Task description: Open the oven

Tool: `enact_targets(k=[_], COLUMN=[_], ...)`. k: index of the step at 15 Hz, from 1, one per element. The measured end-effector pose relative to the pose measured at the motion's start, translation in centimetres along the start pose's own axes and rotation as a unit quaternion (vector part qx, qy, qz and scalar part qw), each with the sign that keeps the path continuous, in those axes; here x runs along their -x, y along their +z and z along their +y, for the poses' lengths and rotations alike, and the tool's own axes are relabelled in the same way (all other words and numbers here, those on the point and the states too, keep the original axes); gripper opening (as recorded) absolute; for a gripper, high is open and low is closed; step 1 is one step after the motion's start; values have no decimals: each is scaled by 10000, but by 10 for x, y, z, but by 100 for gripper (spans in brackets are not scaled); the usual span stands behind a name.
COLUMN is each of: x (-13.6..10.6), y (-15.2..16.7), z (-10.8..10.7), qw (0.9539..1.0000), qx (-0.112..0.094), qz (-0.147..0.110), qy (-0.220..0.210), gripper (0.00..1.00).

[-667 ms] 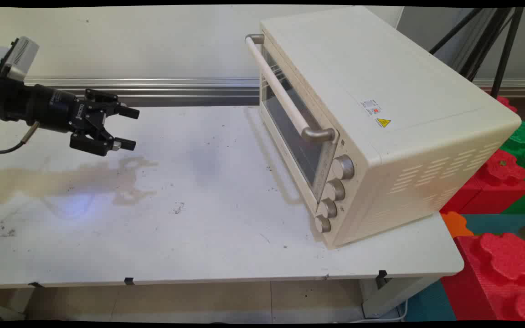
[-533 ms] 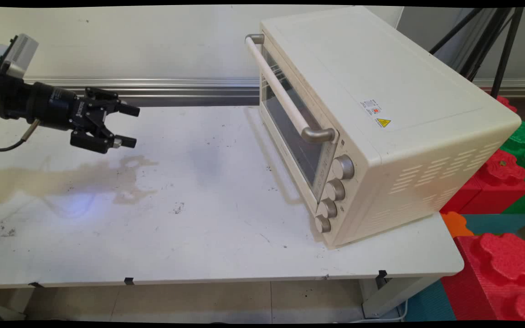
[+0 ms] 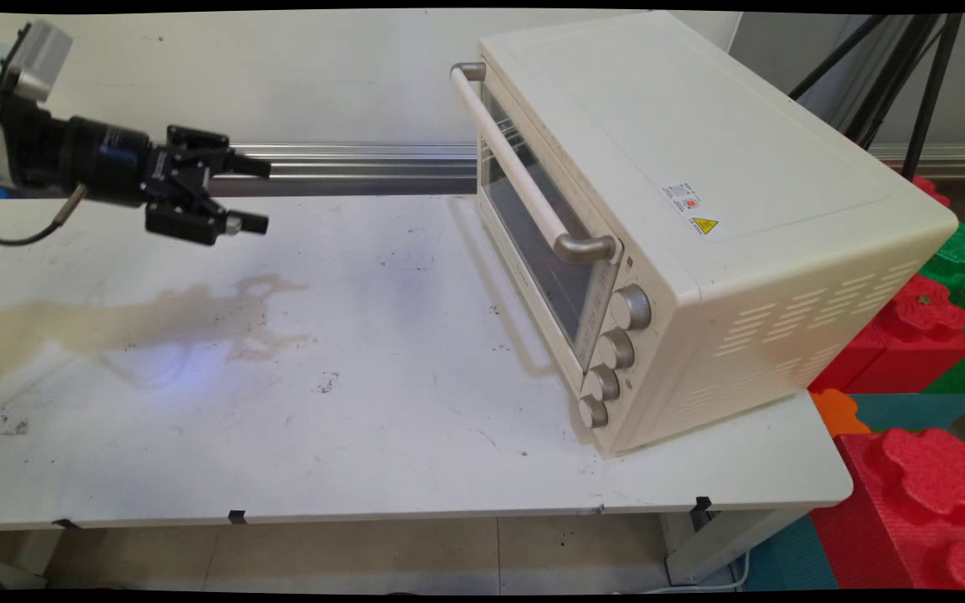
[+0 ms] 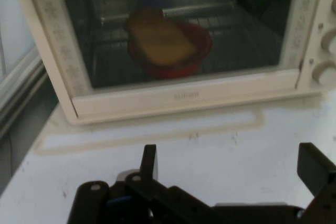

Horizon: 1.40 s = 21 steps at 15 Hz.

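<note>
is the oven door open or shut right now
Shut: the oven door sits flush against the oven, handle up top.

Even, bright light fills the main view, and the white table (image 3: 415, 435) looks washed out. The arm's soft brownish shadow (image 3: 147, 322) lies on the table at 9 o'clock, and the oven (image 3: 700, 226) casts a faint one by its door. The hand view is dimmer and soft all over; the oven's inside (image 4: 173, 40) at 12 o'clock is dark behind the glass.
</note>
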Motion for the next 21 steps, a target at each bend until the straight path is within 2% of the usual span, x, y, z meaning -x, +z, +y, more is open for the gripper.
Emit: enact_targets(k=[11, 21], x=[-56, -95], y=[36, 79], z=[-13, -18], qw=[9980, 9959], qx=[-96, -87], qz=[619, 889], qy=[-48, -131], gripper=[100, 100])
